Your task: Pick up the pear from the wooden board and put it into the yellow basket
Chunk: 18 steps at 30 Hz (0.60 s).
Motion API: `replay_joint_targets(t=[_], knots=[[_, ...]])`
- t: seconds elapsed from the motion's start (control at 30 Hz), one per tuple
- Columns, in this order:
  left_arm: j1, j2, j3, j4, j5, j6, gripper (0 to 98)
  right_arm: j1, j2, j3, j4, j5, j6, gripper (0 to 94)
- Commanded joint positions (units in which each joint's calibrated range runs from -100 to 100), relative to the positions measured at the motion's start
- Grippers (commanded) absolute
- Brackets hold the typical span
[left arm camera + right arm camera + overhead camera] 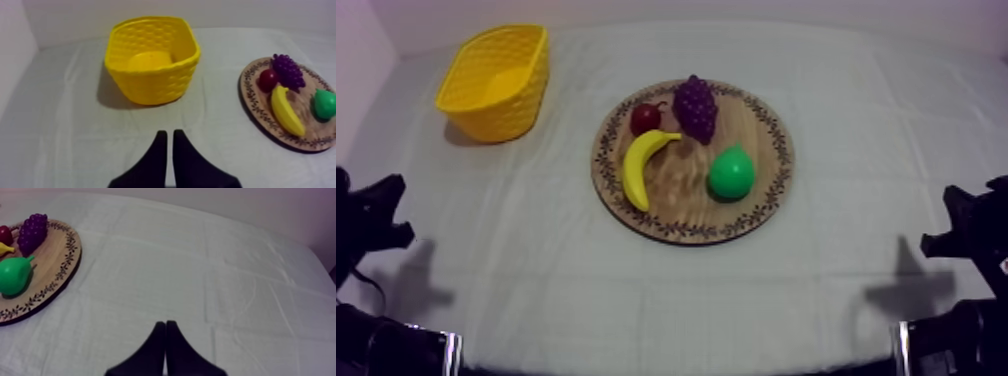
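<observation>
Nearest the lens, your left end effector (169,134) and right end effector (165,324) are each up above the bench (836,280), black fingers pressed together in a narrow wedge, gripping nothing. The green pear (731,173) lies on the right part of the round wooden board (676,225), its narrow stem end turned toward the far side. It looks like a light, hard, glossy toy, likely to slip or roll, so close across its wide belly rather than the neck. A banana (639,165) lies near on the pear's left, a bunch of grapes (695,108) just beyond it, neither touching; a small red fruit (645,118) sits beside the grapes. The yellow basket (511,115) stands well apart at the far left, so the carry probably passes above those fruits.
</observation>
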Motion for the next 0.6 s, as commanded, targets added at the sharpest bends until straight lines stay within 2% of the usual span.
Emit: replay_joint_targets(t=[0.0, 0.23, 0.37, 0.5, 0.57], knots=[[1.5, 8.7, -12.1, -0.05, 3.2, 1.0, 2.8, 0.0, 0.0, 0.0, 0.0, 0.1, 0.0, 0.3], [7.7, 21.7, -32.3, -0.32, 12.7, 4.8, 0.7, 0.0, 0.0, 0.0, 0.0, 0.1, 0.0, 0.3], [12.3, 28.2, -40.3, -0.69, 16.0, 7.1, 0.2, 0.0, 0.0, 0.0, 0.0, 0.1, 0.0, 0.3], [17.5, 33.7, -45.6, -1.81, 17.5, 10.0, 0.1, 0.0, 0.0, 0.0, 0.0, 0.1, 0.0, 0.3], [20.7, 36.1, -47.6, -3.22, 18.1, 12.2, 0.1, 0.0, 0.0, 0.0, 0.0, 0.1, 0.0, 0.3]])
